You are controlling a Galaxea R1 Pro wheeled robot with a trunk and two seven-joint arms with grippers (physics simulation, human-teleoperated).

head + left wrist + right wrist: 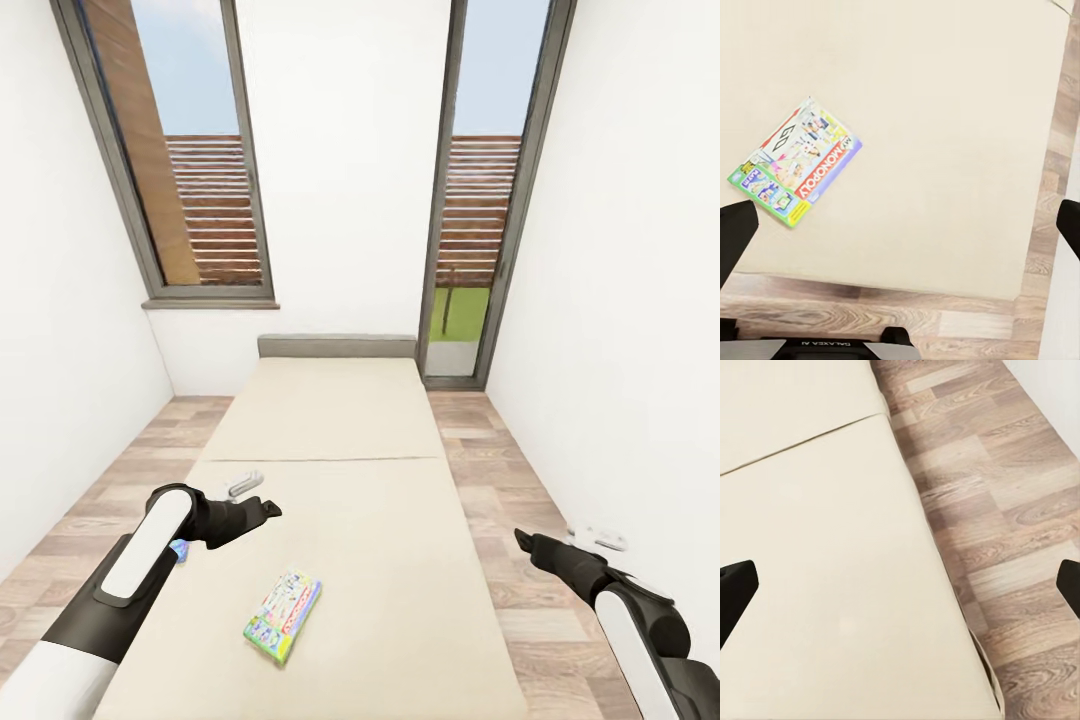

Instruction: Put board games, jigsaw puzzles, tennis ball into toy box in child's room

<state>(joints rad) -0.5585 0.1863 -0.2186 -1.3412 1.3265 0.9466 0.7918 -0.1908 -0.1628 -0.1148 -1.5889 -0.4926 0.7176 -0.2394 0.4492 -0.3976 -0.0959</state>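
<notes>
A white-red-green Monopoly board game (283, 616) lies flat on the beige bed (330, 430), near its foot end. In the left wrist view the same box (795, 171) lies on the mattress ahead of the fingers. My left gripper (270, 508) hovers open over the bed's left side, up and left of the box. A blue item (180, 549) peeks out under my left forearm, mostly hidden. My right gripper (522, 540) is open above the bed's right edge, over mattress and floor (1020, 510). The table, toy box, jigsaw puzzles and tennis ball are out of view.
A small white-grey part of my own wrist shows by my left gripper. Another white wrist part shows by the right wall. Narrow strips of floor run along both sides of the bed. Tall windows stand behind the grey headboard (337, 346).
</notes>
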